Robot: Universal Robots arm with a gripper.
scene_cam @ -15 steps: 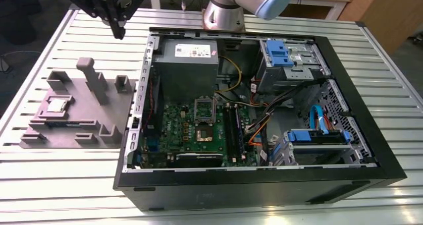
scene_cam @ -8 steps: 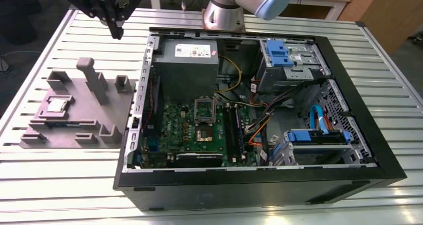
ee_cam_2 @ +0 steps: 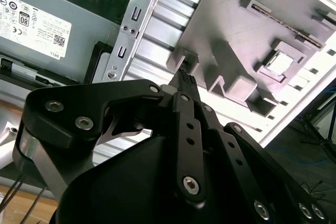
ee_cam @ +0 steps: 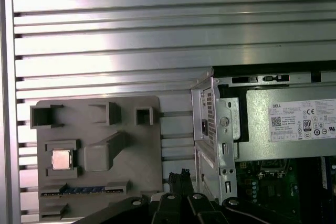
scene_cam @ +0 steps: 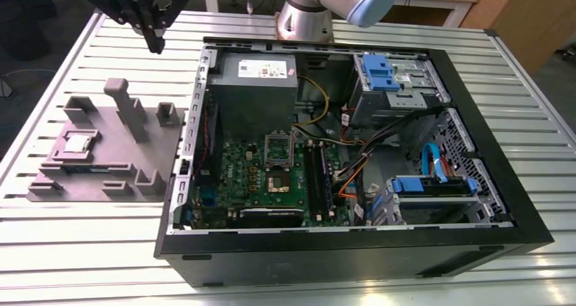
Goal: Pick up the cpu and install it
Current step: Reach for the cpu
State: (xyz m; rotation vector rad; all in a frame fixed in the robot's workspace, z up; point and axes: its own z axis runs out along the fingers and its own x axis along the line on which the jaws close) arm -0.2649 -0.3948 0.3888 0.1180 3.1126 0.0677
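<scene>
The cpu (scene_cam: 77, 143) lies flat, metal top upward, in a square pocket of a grey moulded holder (scene_cam: 117, 154) that rests on the slatted metal surface (scene_cam: 81, 252), just beside the open computer case (scene_cam: 360, 252) on the exterior view's left. The pocket's raised edges seem meant to keep the chip in a known, fixed place so it can be taken from above. In both wrist views the chip shows as a bright square set in that recess (ee_cam_2: 278, 63) (ee_cam: 62, 159), with nothing on or against it.

The gripper (scene_cam: 156, 46) hangs above the surface, well apart from the cpu and near the far corner of the case. Its fingers are drawn together to a narrow point and hold nothing; the same closed tip appears in both wrist views (ee_cam_2: 184, 77) (ee_cam: 178, 176), over the bare slats between the holder and the case wall.

The case lies on its side with the panel off, so the board faces up. The socket (scene_cam: 274, 180) sits bare with its silver frame (scene_cam: 277, 144) swung up, probably left open to take the chip. The grey box with a white label (scene_cam: 256, 73) fills the corner nearest the gripper. No pick has been made.
</scene>
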